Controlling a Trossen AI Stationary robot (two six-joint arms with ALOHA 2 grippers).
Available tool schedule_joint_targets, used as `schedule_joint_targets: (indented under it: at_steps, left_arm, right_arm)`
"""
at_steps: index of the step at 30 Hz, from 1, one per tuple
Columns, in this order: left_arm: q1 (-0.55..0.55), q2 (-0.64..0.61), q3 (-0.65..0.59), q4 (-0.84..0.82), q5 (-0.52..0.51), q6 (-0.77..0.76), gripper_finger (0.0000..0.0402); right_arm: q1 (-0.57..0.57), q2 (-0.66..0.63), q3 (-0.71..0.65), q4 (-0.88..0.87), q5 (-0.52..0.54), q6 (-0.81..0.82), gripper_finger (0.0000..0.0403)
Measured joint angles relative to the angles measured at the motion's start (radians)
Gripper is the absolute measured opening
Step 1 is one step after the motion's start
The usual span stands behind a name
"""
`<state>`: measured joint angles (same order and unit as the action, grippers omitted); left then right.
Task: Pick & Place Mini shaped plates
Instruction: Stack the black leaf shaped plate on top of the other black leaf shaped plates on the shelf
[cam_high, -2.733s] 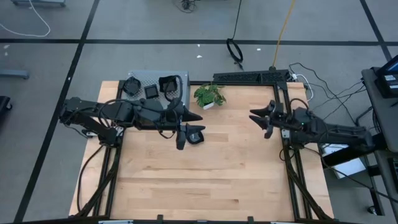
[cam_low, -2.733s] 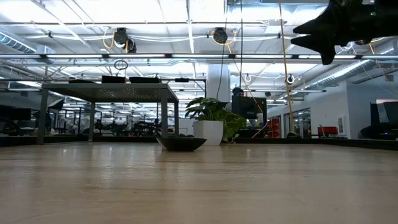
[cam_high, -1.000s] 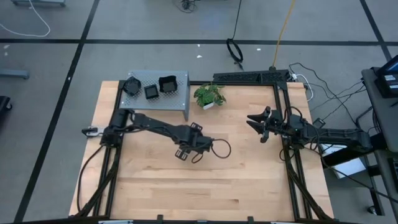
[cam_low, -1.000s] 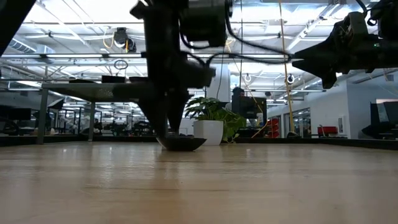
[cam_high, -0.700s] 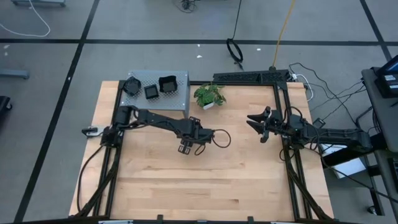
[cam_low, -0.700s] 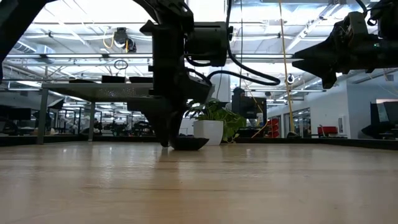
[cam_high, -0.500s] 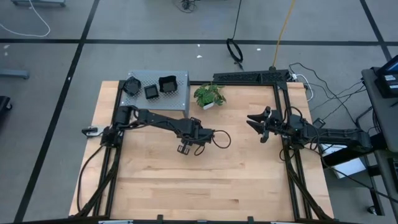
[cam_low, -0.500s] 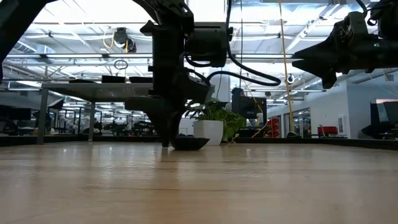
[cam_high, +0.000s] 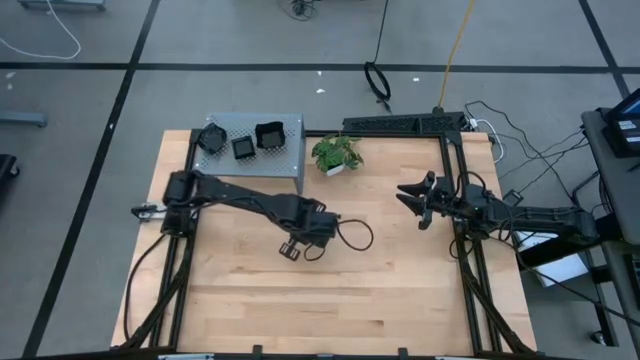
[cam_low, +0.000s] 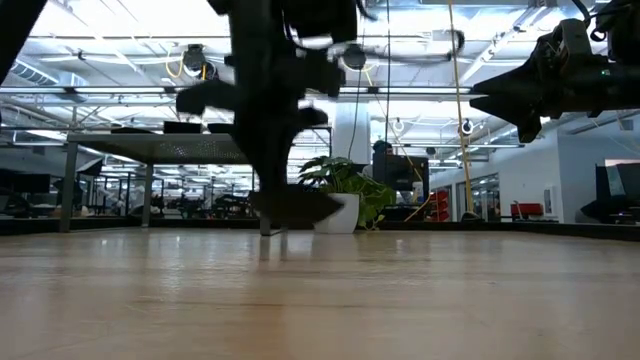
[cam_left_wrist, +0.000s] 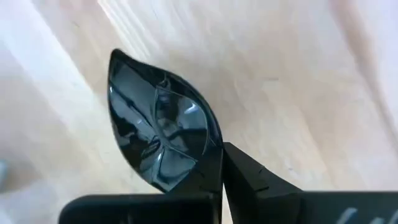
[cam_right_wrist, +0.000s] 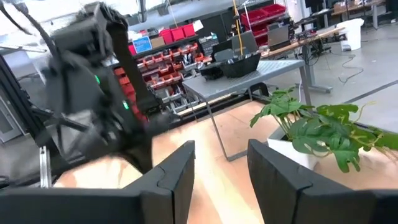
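Observation:
A glossy black leaf-shaped mini plate (cam_left_wrist: 158, 134) hangs just above the wooden table (cam_high: 400, 280), near its middle. My left gripper (cam_left_wrist: 222, 155) is shut on it and points down. In the low view the plate (cam_low: 300, 206) floats clear of the tabletop below the left arm. In the high view the left gripper (cam_high: 293, 247) covers the plate. My right gripper (cam_high: 405, 192) waits open and level at the table's right side, with nothing between its fingers (cam_right_wrist: 180, 171). My left gripper pinches the plate's rim (cam_left_wrist: 213, 148) on one long side, between its two fingers, one inside the bowl and one outside. The fingers come from above, pointing down. The plate is lifted clear of the table, bowl side up and roughly level.
A grey raised platform (cam_high: 290, 150) at the far left carries three more black plates (cam_high: 243, 148). A small potted plant (cam_high: 337, 153) stands beside it at the far edge. Bare wood spreads toward the near edge.
My left gripper has come down over the plate, shut on its rim and risen, drifting slightly toward the near edge. The plate, which lay on the table, now hangs clear of it.

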<state>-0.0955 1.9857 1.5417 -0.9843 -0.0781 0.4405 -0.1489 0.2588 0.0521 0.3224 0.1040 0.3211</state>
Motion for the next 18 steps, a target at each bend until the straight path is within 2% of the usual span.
schedule_joint_targets:
  at_steps: [3, 9, 14, 18]
  left_arm:
    - [-0.018, -0.064, 0.000, 0.016, 0.000, -0.019, 0.0004]
    - [-0.037, -0.209, 0.000, 0.080, -0.034, -0.161, 0.0006]
    - [-0.033, -0.328, 0.000, 0.123, -0.196, -0.298, 0.0008]
    - [-0.010, -0.410, 0.000, 0.111, -0.364, -0.475, 0.0011]
  right_arm:
    - [0.000, 0.003, 0.000, -0.001, 0.000, 0.000, 0.0134]
    - [0.000, 0.007, 0.000, 0.000, 0.000, 0.000, 0.0134]
    - [0.000, 0.010, 0.000, 0.000, 0.000, 0.000, 0.0134]
    - [0.000, 0.014, 0.000, 0.001, -0.001, 0.000, 0.0134]
